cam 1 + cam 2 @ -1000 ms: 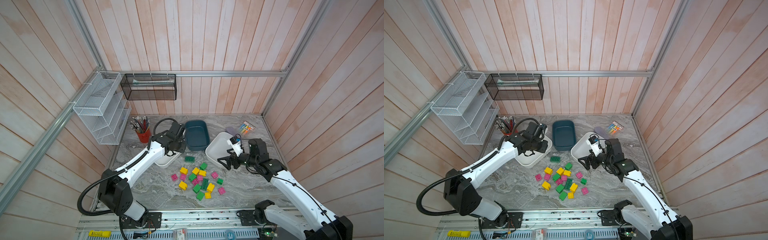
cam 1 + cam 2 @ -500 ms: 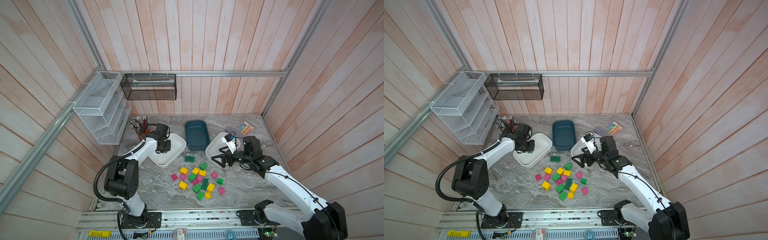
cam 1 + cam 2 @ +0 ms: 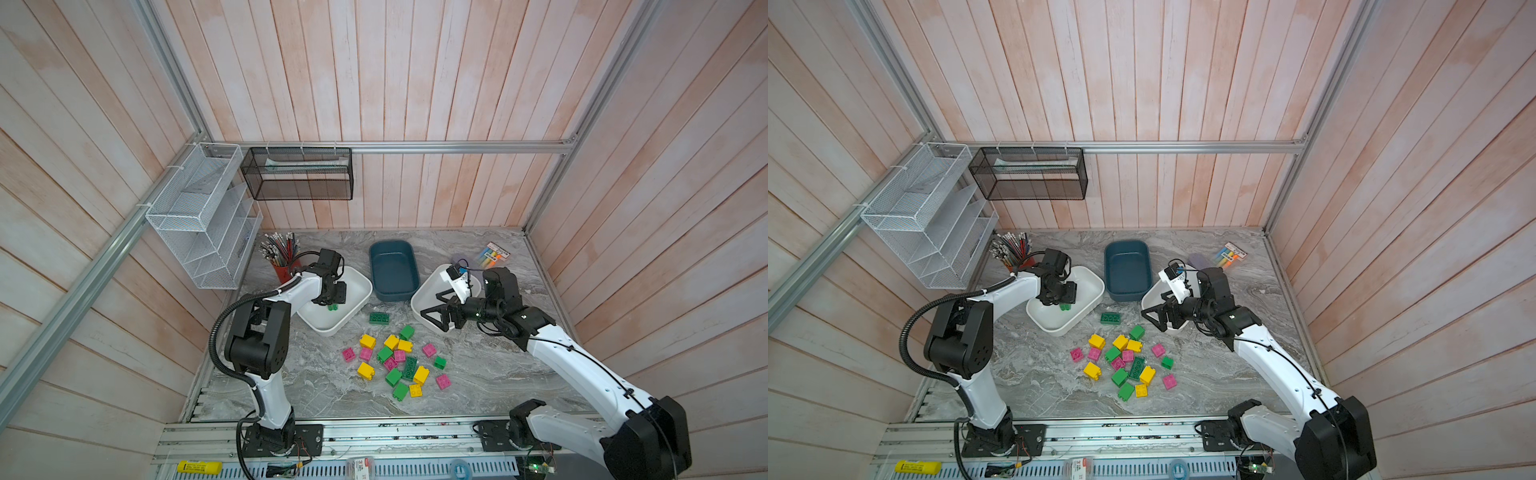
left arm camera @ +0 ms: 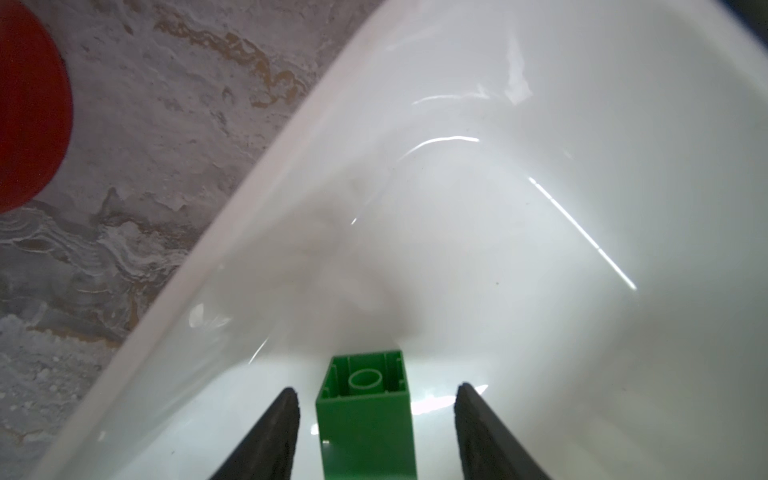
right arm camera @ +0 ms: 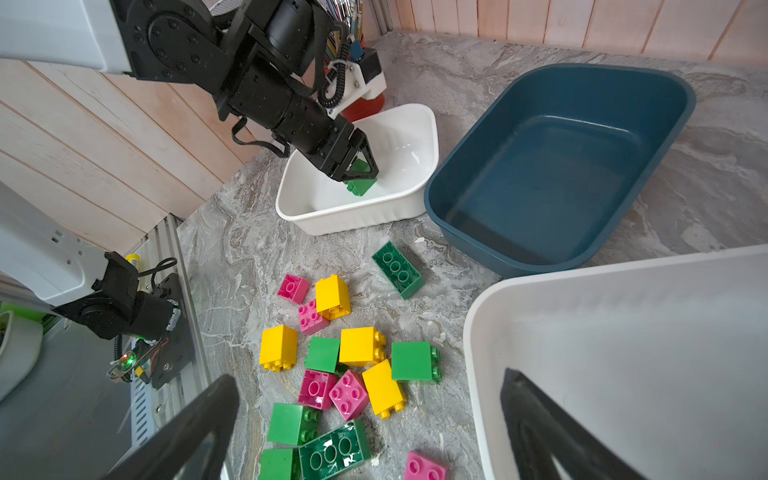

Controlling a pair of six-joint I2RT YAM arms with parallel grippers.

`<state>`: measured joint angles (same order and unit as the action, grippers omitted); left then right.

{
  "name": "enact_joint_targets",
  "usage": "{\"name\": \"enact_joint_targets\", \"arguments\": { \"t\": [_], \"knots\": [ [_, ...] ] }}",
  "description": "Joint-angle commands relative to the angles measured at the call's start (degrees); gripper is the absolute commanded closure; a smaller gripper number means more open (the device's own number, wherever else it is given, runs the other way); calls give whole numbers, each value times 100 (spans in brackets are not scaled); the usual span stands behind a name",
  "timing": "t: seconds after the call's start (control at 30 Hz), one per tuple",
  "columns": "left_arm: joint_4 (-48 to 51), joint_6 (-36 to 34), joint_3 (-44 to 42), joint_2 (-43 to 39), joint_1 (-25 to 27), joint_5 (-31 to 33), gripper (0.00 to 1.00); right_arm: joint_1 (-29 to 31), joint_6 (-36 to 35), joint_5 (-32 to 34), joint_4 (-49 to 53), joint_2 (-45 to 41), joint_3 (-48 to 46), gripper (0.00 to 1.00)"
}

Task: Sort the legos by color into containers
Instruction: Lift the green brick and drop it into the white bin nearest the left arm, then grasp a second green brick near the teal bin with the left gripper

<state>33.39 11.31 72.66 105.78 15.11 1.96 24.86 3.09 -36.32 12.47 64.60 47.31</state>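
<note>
**Legos: a green brick let go in the left white tub**

The green brick [image 4: 365, 411] sits inside the left white tub [image 3: 357, 291], on its side with its hollow underside showing. The left pincer [image 4: 376, 390] has just parted. A second ago it was clamped shut and farther toward the teal tub [image 3: 392, 270]; now, in the left wrist view, a clear gap shows on each side of the brick, so the pincer grips nothing. That reads as a finished drop, and it likely makes this tub the green one.

The right pincer [image 3: 430, 303] stays spread wide and empty, well above the near rim of the right white tub [image 3: 428, 286]. It has shifted only slightly over the last second.

The teal tub shows no bricks, nor does the visible part of the right white one. The remaining legos [image 3: 395, 365], yellow, pink and green, lie scattered on the counter [image 3: 498, 365], with a long dark green brick [image 3: 379, 318] just beside the left tub. Sorting has barely started.
</note>
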Motion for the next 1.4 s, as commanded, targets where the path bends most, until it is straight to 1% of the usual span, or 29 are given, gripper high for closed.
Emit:
{"name": "enact_joint_targets", "arguments": {
  "t": [0.0, 0.1, 0.23, 0.3, 0.4, 0.47, 0.57, 0.67, 0.77, 0.9, 1.07, 1.17, 1.37],
  "knots": [
    [382, -49, 301, -598, 130, -385, 35, -61, -166, 122, 306, -98, 191, 2],
    [703, -163, 301, -1099, 388, -707, 32, -236, -223, 85, 439, -215, 173, 2],
    [758, -649, 86, -1632, 807, -1441, 31, -461, -357, 56, 625, -323, 173, 2],
    [709, -1051, 23, -1754, 931, -1802, 31, -569, -427, 21, 705, -338, 191, 2],
    [495, -1842, -136, -1758, 1071, -2433, 31, -712, -573, -23, 837, -334, 235, 2],
    [361, -2505, -218, -1653, 1125, -3018, 31, -772, -638, -16, 909, -343, 261, 2],
    [45, -3293, -311, -1359, 1129, -3438, 31, -817, -671, -10, 932, -368, 253, 2],
    [76, -3967, -146, -895, 1151, -3430, 32, -827, -689, 14, 954, -400, 196, 2],
    [-26, -4573, -146, -621, 1152, -3354, 31, -826, -757, 57, 1063, -428, 176, 2],
    [-62, -5185, -145, -205, 1161, -3221, 31, -825, -759, 122, 1088, -483, 138, 2],
    [-234, -5573, -156, 103, 1196, -2939, 31, -827, -784, 142, 1144, -474, 156, 2],
    [-254, -5680, -155, 232, 1226, -2876, 31, -825, -807, 158, 1168, -481, 150, 2],
    [-428, -5870, -216, 455, 1296, -2522, 31, -829, -841, 155, 1213, -448, 156, 2]
  ]
}}
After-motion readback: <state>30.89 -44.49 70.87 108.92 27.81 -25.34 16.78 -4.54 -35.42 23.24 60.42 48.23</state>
